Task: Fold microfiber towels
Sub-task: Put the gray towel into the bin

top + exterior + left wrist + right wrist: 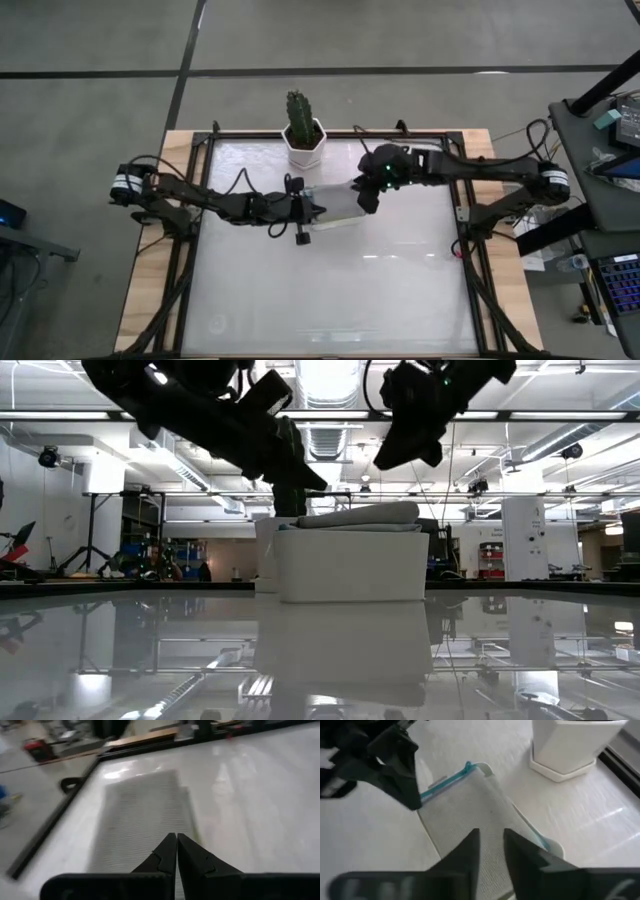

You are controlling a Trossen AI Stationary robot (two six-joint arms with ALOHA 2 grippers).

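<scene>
A grey microfiber towel [485, 815] lies folded on top of a stack inside the white rectangular tray [350, 565], which stands on the table [330, 290] near its far edge, just beside a white pot [304, 143] holding a green cactus [298, 112]. The grey cloth shows a fine ribbed weave and lies flat and smooth, filling the tray almost from wall to wall; from table height it rises a little over the tray's rim as a rounded, soft fold. Under it a bright teal-blue edge [442, 788] of another towel peeks out along one side and at one corner. The left gripper [177, 851] hangs low over the grey towel at the tray's left end, its fingers pressed together with nothing between them. The right gripper [491, 847] hovers above the tray's right end, over the same cloth, its two fingers [465, 852] slightly parted with a narrow gap between them; no cloth shows in that gap, and whether the tips touch the towel cannot be told.
</scene>
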